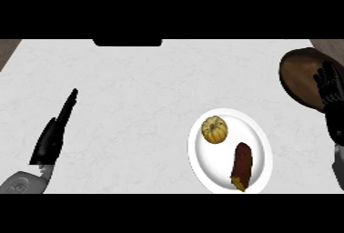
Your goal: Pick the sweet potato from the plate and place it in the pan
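A long brown sweet potato (242, 166) lies on the right half of a white plate (200, 160) at the lower right of the counter. Beside it on the plate sits a round yellow squash (215, 129). A dark brown pan (297, 75) shows at the right edge, partly cut off. My right hand (331, 91) hovers in front of the pan's right part with fingers straight and pointing up, holding nothing. My left hand (53, 132) stands at the left, fingers straight, away from the plate.
The white marbled counter (134, 91) stretches across the view. A black object (128, 42) sits at the counter's far edge. Brown surface shows beyond the counter's upper corners.
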You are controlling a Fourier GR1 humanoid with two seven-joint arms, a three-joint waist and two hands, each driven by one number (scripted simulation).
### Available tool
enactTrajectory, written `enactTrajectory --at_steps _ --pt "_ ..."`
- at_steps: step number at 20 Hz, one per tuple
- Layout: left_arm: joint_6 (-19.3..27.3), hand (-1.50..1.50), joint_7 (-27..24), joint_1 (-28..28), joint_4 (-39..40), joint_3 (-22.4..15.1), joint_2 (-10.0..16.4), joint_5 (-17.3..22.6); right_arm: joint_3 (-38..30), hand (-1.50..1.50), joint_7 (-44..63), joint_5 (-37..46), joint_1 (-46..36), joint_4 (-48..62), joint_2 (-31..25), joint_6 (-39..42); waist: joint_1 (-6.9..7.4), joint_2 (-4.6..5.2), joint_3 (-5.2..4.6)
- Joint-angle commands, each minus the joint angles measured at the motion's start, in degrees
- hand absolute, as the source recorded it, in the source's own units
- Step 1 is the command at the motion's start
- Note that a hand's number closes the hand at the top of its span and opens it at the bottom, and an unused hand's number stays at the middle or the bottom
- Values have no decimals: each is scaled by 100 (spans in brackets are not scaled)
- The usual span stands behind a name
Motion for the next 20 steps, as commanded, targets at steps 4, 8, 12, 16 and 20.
enactTrajectory --at_steps 4,8,12,16,20 --pt "-742 0 525 -98 -382 -123 -972 1100 1282 150 780 996 -570 -338 91 71 235 -67 64" --pt "-1063 0 728 22 -331 -255 -1484 1708 1625 150 818 2897 -862 -80 -1048 -426 234 -21 10" --pt "-1400 0 1395 -247 -565 181 -1314 2301 1931 -150 582 3121 -471 -611 159 -1371 28 -85 82" --pt "-1189 0 1358 410 -1051 -90 -1461 2070 2531 -150 1312 3733 -261 -1243 -118 -722 54 -103 78" --pt "-1320 0 1357 77 -765 77 -1366 2161 3182 -150 2750 4280 -843 -989 -900 802 118 -105 27"
